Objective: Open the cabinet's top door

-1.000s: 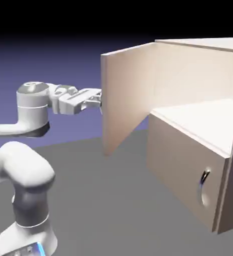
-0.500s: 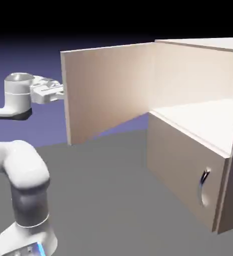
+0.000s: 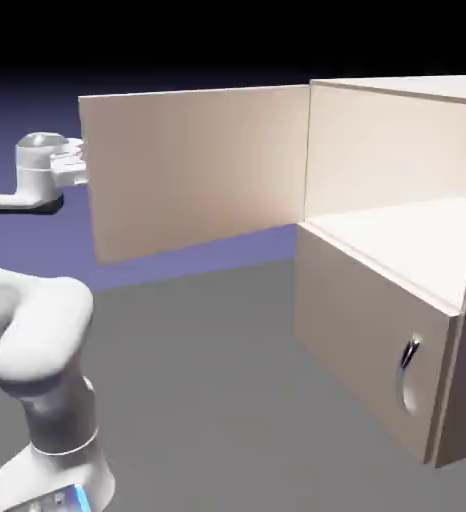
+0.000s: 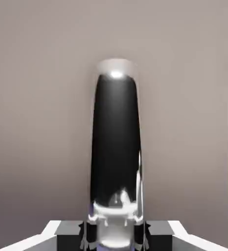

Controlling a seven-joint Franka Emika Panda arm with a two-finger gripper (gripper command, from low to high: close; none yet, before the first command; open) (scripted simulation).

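Blue-violet backdrop; two-finger claw (image 4: 115, 235) clamped on the curved silver metal handle (image 4: 116, 142) of the flat beige top door (image 3: 197, 165), swung wide at the wood-look cabinet's (image 3: 372, 330) upper opening. Step: opening, apparently nearly complete; next, release and retreat.

The wide, flat, beige upper door panel (image 3: 197, 165) looks like smooth pale wood, matt all over. Up close in the hand view, the long, curved silver handle (image 4: 116, 142) is polished metal, mirror-bright, with dark reflections and a hard white glint. The boxy beige cabinet (image 3: 392, 160) has the same wood look, its inside smooth and pale. Below, the small curved silver handle (image 3: 407, 375) shines like chrome against the dull, wood-look lower panel (image 3: 362, 330). The rounded white robot arm (image 3: 47, 330) seems smooth plastic or painted metal, softly glossy. The dark grey tabletop (image 3: 207, 370) looks matt.
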